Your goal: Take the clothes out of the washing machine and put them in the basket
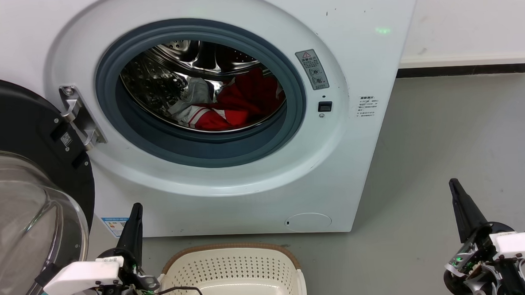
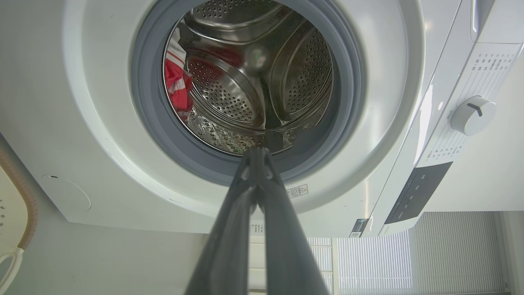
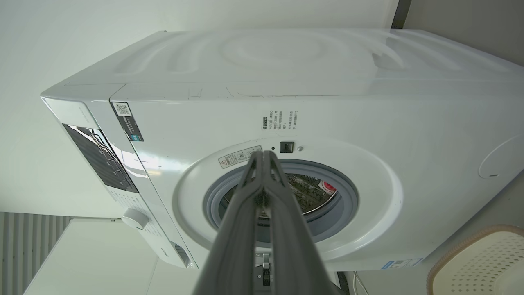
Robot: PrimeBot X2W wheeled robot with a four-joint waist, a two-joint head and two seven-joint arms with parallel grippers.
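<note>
Red clothes (image 1: 238, 105) lie in the washing machine (image 1: 256, 196) drum (image 1: 174, 62), door (image 1: 22, 127) open wide at left.
Basket (image 1: 231, 250) stands on floor (image 1: 443, 135) before it; left gripper (image 1: 135, 210) and right gripper (image 1: 454, 185) flank it, fingers together, holding nothing.

A warning-triangle sticker (image 1: 312, 69) marks the washing machine (image 1: 247, 201); its lettering is illegible.

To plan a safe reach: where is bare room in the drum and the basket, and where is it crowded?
Bare: the upper wall of the drum, between the grey seal and the clothes; the floor of the basket. Crowded: the drum's bottom, where the clothes pile; the basket's near left corner, crossed by a black cable.
</note>
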